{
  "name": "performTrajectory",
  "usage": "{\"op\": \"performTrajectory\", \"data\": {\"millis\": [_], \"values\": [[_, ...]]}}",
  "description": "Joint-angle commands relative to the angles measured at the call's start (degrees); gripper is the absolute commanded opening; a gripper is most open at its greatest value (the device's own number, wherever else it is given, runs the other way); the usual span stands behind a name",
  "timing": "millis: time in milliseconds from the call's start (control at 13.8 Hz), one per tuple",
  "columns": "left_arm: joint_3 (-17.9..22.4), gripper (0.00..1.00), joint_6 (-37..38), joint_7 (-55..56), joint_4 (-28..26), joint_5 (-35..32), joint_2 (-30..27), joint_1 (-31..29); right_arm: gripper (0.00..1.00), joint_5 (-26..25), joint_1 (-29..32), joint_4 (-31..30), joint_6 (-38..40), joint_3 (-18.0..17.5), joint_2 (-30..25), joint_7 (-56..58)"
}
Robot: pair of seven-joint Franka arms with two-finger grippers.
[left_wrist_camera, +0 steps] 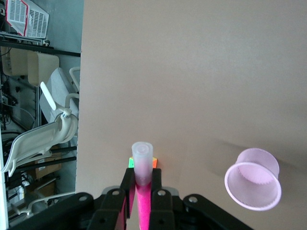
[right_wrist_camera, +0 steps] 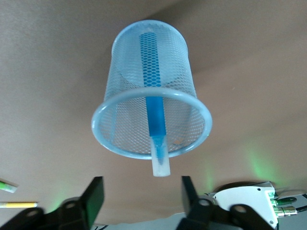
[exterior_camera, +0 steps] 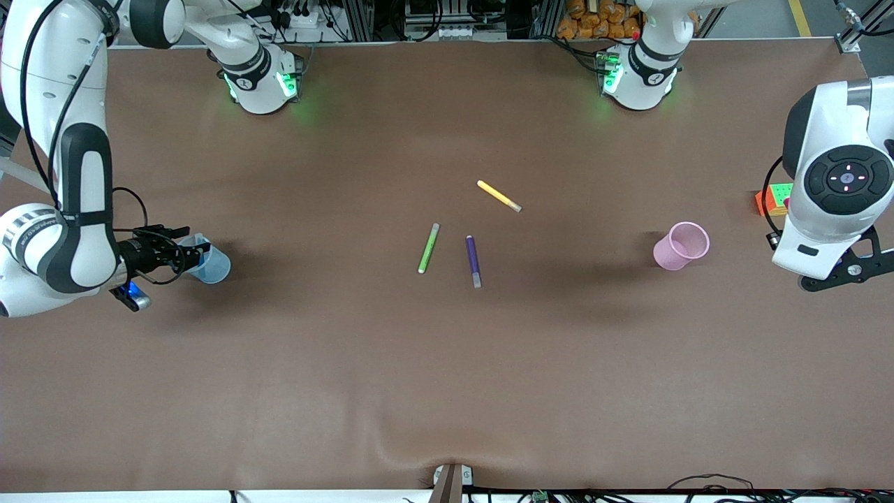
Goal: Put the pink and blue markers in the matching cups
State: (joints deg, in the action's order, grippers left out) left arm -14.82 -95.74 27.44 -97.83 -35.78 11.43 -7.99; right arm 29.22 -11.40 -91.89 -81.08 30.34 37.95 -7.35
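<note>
The pale blue cup (exterior_camera: 211, 263) stands at the right arm's end of the table. The blue marker (right_wrist_camera: 153, 103) stands in the blue cup (right_wrist_camera: 151, 72), with its pale cap end past the rim. My right gripper (right_wrist_camera: 140, 194) is open and empty just above that cap; in the front view it (exterior_camera: 187, 251) hangs over the cup's rim. My left gripper (left_wrist_camera: 142, 175) is shut on the pink marker (left_wrist_camera: 143, 206), cap end pointing out. The pale pink cup (exterior_camera: 681, 246) stands on the table apart from it and also shows in the left wrist view (left_wrist_camera: 254, 179). In the front view the left wrist hides the left gripper.
A lime-green pen (exterior_camera: 429, 248), a purple pen (exterior_camera: 473, 260) and a yellow pen (exterior_camera: 499, 195) lie mid-table. A coloured cube (exterior_camera: 772, 199) sits near the table edge at the left arm's end, under the left wrist.
</note>
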Motion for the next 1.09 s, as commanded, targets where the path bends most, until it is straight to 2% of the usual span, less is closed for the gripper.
{"op": "performTrajectory", "data": {"millis": [0,145,363,653,725,1015], "values": [[-0.56,0.0,-5.75,4.26,-8.41,-0.96,-5.18,-1.85,1.0,1.27,-0.12,2.67,0.22,-0.11,-0.33,0.23],[-0.82,0.0,-7.17,9.62,-10.8,-1.05,-5.89,-1.68,1.0,1.45,-0.55,4.08,0.14,-0.89,-0.33,0.14],[-1.87,0.0,-7.44,17.53,-12.39,-1.13,-6.07,-1.24,1.0,1.19,-0.55,5.49,-2.84,-6.68,-1.21,0.05],[-4.25,0.0,-9.19,29.84,-16.69,-7.01,-5.81,-1.15,1.0,1.27,1.02,5.58,-18.1,-13.89,-5.24,0.58],[-4.34,0.0,-9.37,32.04,-17.04,-7.46,-5.55,-1.06,1.0,1.1,0.94,5.5,-22.15,-14.86,-6.39,0.84],[-7.06,0.0,-9.29,44.34,-17.66,-7.55,-3.79,-0.97,1.0,1.19,-0.11,4.71,-29.64,-17.42,-10.78,1.64]]}}
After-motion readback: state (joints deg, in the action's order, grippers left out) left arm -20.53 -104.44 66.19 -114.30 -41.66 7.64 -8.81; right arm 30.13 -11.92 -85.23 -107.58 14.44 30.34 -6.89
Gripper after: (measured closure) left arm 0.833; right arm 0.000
